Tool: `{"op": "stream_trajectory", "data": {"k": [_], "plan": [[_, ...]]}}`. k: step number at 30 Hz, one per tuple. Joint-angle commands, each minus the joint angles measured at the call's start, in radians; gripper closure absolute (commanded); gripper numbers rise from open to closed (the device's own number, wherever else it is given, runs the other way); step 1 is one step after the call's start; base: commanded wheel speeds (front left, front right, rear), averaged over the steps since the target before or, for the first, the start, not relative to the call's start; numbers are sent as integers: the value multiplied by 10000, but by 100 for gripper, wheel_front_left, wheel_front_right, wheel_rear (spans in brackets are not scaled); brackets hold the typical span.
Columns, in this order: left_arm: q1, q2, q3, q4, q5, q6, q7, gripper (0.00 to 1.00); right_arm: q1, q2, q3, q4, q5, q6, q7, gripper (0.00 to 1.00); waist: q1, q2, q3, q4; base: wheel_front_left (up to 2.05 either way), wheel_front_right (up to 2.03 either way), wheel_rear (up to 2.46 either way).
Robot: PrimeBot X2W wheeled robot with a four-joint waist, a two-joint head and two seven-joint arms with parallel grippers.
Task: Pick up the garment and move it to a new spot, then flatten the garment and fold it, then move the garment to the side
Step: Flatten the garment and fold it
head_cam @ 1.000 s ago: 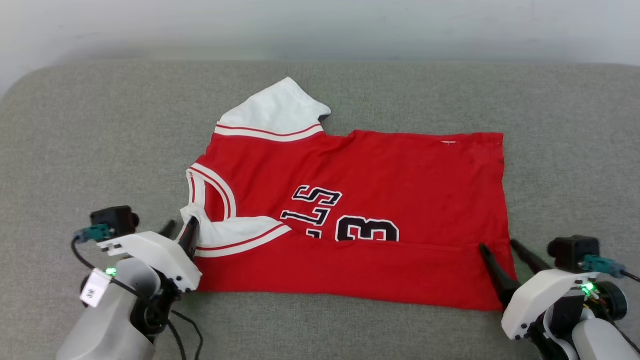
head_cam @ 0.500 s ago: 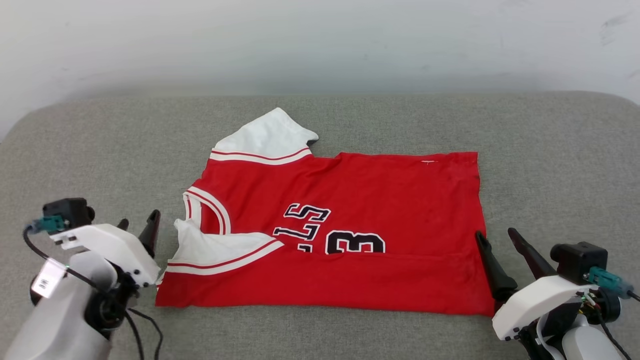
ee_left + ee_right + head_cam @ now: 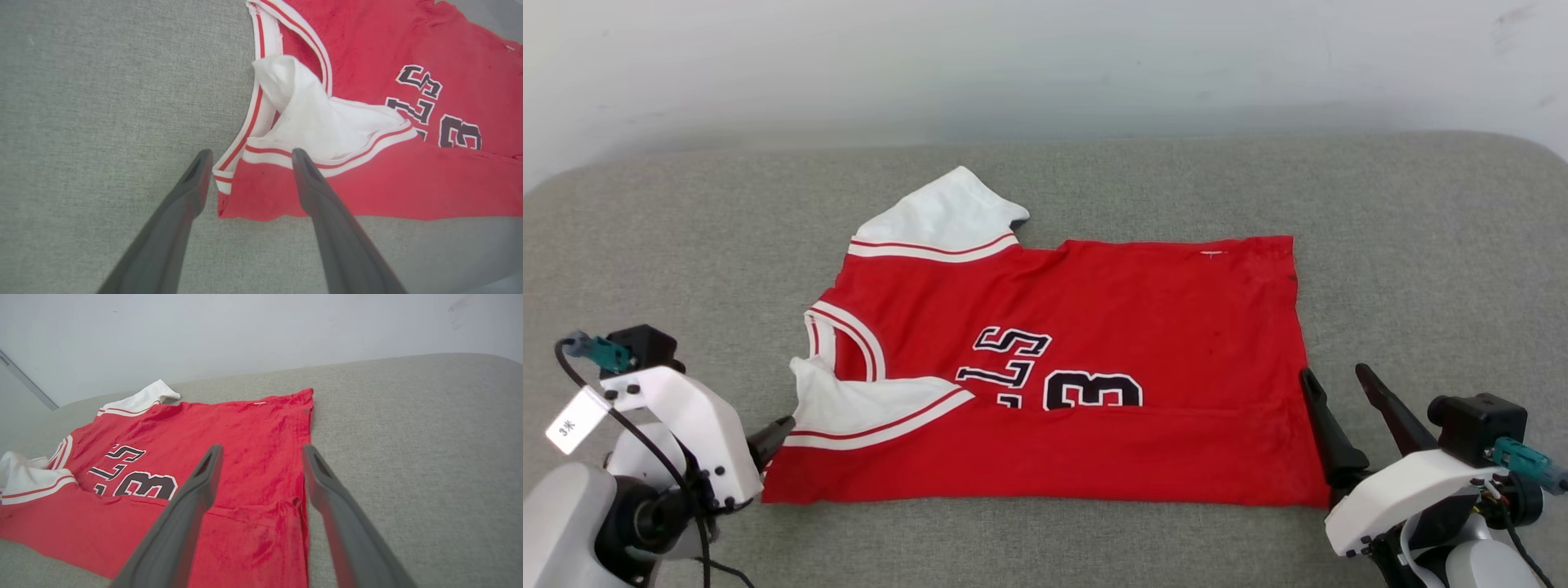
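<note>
Left gripper is standing wide open and empty at the near collar corner of the shirt. Right gripper is gaping wide, empty, at the hem's near corner. The shirt is lying flat on the grey cushion, its near edge folded over.

garment lies low & flat mid-cushion; only bump is the white sleeve bunched by the collar. bare grey cushion all round it – room to pass l, r & front. wall shuts off the back. left gripper w/ fingers spread crowds the near-l corner, right gripper, also spread, the near-r.
</note>
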State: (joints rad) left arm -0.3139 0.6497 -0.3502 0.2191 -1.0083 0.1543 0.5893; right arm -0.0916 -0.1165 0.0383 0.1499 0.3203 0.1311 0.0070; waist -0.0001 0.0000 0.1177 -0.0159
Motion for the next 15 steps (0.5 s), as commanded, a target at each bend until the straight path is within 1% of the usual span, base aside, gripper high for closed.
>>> {"op": "stream_trajectory", "data": {"k": [1,3,7,12,15], "plan": [[233,20,-49,-218,-45,201,194,0,79,93,-16,-92,-50,-8,15,0,1,0,119,-82,0,0,0],[408,54,-68,-456,-87,429,338,0,1,149,14,-141,5,-8,81,0,1,0,285,-169,0,0,0],[544,-129,-108,-622,-94,648,299,0,-182,135,162,-179,86,-8,148,0,1,0,703,-346,0,0,0],[570,-244,-231,-150,60,797,182,0,-365,83,231,-19,233,-8,142,0,1,0,1121,-541,0,0,0],[598,-275,-456,216,162,851,356,0,-442,70,228,67,337,-10,91,0,1,0,1252,-613,0,0,0]]}}
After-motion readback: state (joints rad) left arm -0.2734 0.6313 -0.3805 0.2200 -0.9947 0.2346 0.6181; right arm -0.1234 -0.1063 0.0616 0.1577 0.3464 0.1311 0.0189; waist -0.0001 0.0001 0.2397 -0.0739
